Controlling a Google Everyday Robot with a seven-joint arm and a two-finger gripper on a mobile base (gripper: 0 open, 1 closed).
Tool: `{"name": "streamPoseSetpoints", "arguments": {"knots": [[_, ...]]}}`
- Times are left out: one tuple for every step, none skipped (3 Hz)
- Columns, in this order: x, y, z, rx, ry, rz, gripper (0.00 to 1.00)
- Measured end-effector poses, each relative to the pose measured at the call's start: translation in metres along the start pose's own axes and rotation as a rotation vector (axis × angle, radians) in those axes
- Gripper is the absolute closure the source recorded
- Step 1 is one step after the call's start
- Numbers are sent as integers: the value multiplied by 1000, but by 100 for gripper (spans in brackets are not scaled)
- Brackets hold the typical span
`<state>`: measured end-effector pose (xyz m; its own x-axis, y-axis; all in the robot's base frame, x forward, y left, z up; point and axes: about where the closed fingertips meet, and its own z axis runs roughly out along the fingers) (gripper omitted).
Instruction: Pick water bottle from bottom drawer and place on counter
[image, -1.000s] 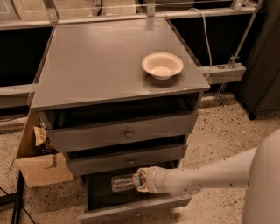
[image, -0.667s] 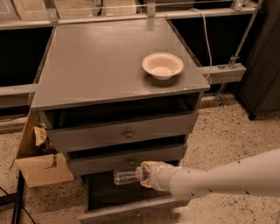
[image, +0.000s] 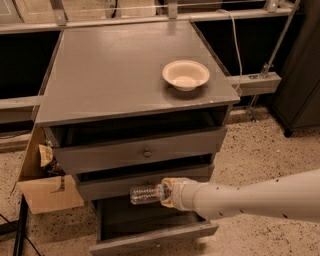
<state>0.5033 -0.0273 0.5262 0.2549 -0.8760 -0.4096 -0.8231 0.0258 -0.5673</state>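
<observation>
At 6 o'clock the bottom drawer stands open, dark inside. Just above it the gripper, on a white arm reaching in from 4 o'clock, is clamped on the cap end of the water bottle. The bottle lies level in the air before the middle drawer, its base towards 9 o'clock. A cardboard box stands at 8 o'clock. Farther back lies the grey surface, with a pale bowl at 1 o'clock.
</observation>
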Motion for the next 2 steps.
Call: {"name": "streamPoseSetpoints", "arguments": {"knots": [[6, -34, -12, -21, 17, 70, 100], [14, -47, -19, -61, 23, 150, 100]]}}
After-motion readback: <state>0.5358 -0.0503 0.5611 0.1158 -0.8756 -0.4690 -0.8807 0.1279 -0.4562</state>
